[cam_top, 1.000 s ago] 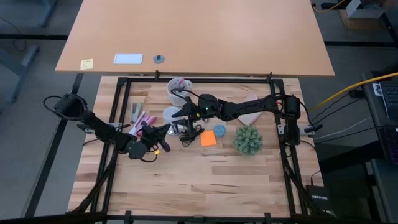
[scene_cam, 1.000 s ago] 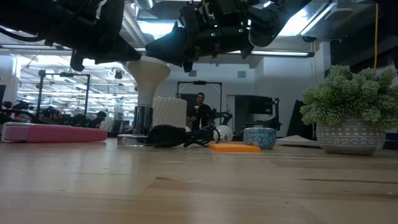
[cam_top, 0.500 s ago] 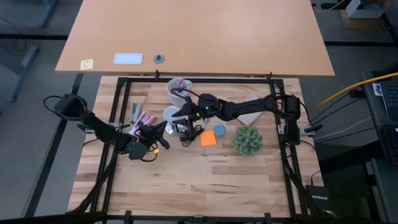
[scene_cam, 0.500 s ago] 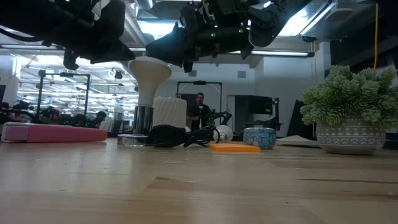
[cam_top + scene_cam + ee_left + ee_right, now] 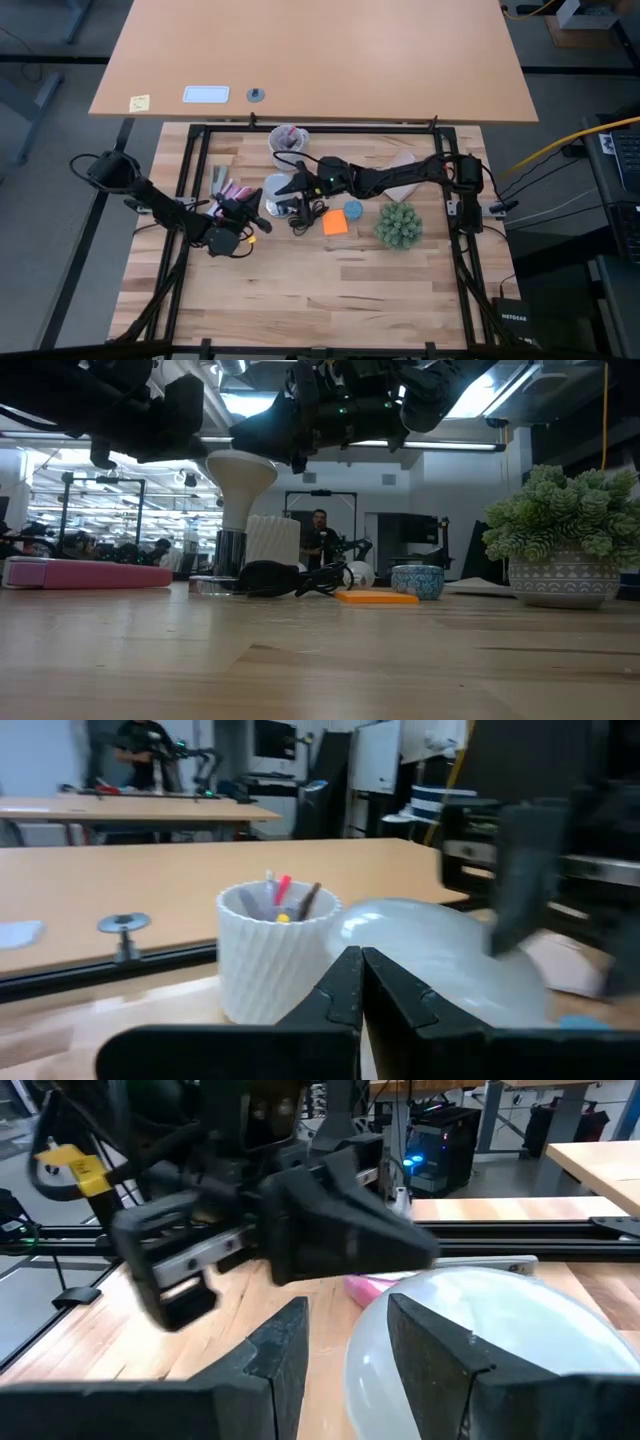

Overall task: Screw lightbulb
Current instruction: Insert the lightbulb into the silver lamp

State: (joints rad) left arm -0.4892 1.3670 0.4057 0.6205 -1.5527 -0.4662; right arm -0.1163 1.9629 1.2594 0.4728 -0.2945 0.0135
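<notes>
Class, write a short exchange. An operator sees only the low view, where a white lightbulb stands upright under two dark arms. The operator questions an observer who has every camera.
Operator: Two arms hang over the lightbulb. Which is which?
Observer: From above, the right gripper comes at the bulb from the plant's side, and the left gripper sits on the opposite side.
Operator: Is the right one clamped on the bulb?
Observer: Its wrist camera shows its fingers standing apart, with the bulb's white dome showing just past them.
</notes>
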